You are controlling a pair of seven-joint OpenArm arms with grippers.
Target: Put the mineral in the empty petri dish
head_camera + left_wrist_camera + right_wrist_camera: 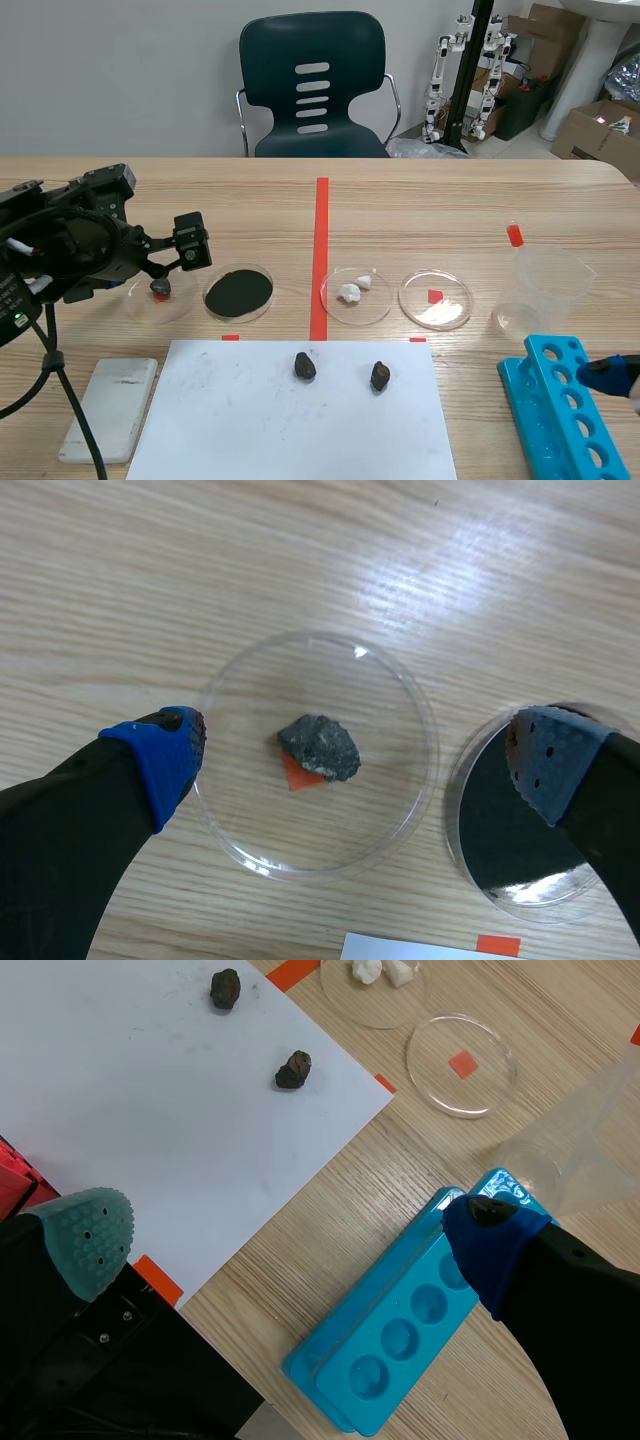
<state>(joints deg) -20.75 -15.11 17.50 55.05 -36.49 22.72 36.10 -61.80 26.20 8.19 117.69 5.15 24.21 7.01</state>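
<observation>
A rough, dark grey mineral lump [320, 748] lies in the clear round plastic petri dish [335, 675] at the scene view's middle left — between the spread, empty fingers of the left gripper [358, 750] — while the right gripper [290, 1230], equally wide apart and empty, hangs above the glossy blue plastic rack [400, 1330] at lower right.

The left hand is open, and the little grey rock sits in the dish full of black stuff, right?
Not quite. The left hand is open, but the grey rock sits in the clear dish, beside the dish of black stuff. The left wrist view shows it.
</observation>
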